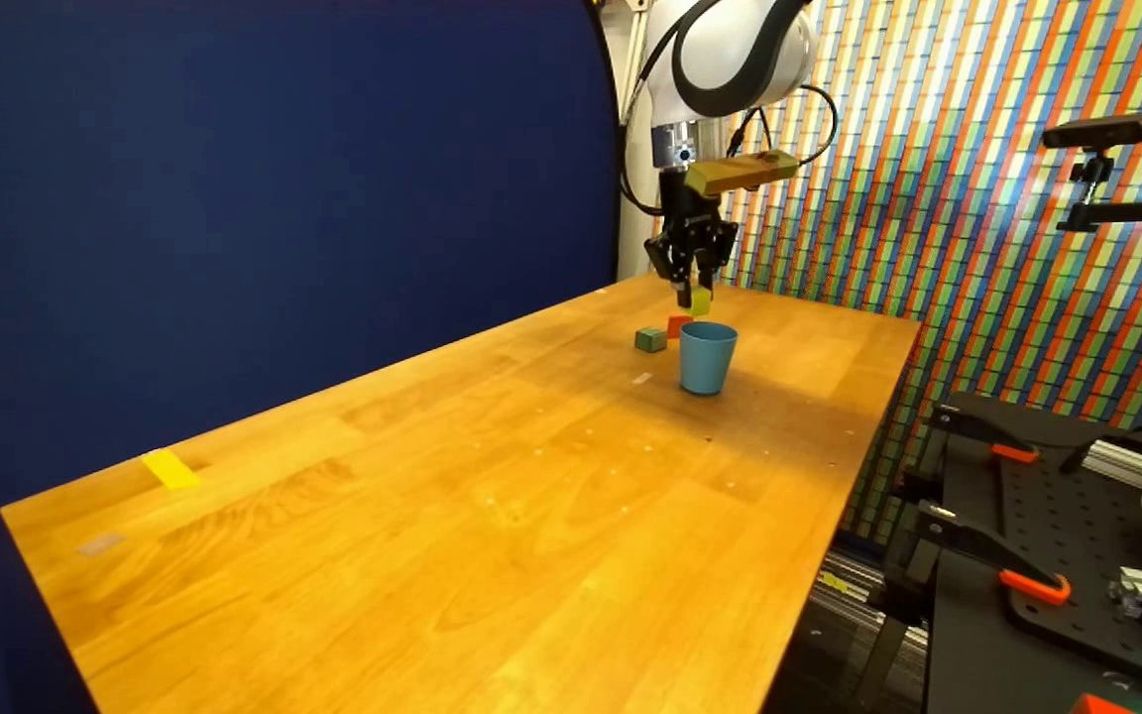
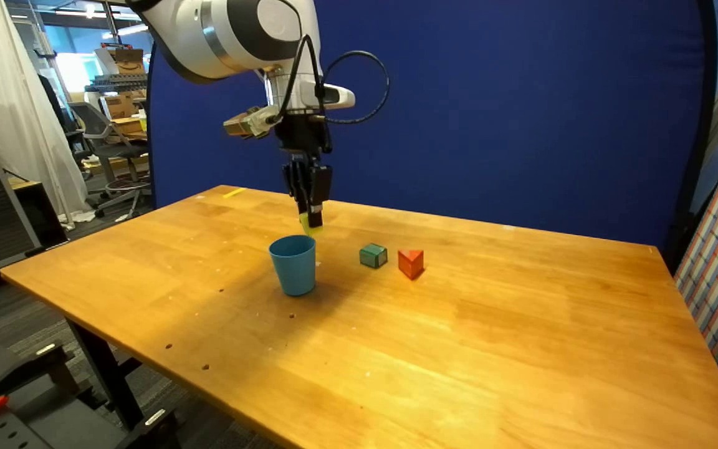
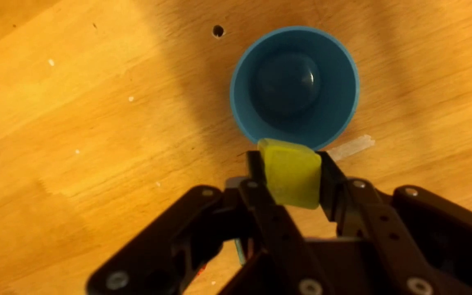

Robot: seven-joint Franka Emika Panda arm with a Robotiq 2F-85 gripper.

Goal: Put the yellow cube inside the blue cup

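Note:
My gripper (image 3: 290, 172) is shut on the small yellow cube (image 3: 292, 176), with one finger against each side of it. The blue cup (image 3: 340, 102) stands upright on the table, and its inside looks empty in the wrist view. There the cube overlaps the near edge of the cup's rim. In both exterior views the gripper (image 1: 696, 288) (image 2: 311, 218) points down and holds the cube (image 1: 700, 301) (image 2: 310, 227) above the table. The cube is higher than the rim of the cup (image 1: 706, 362) (image 2: 295, 269) and beside its opening, not over its middle.
A green block (image 1: 650, 340) (image 2: 373, 255) and a red block (image 1: 678, 325) (image 2: 411, 264) lie on the wooden table near the cup. In the wrist view the gripper mostly hides them. Flat yellow tape (image 1: 171, 469) marks the table's edge. A dark blue screen (image 2: 521, 125) stands behind.

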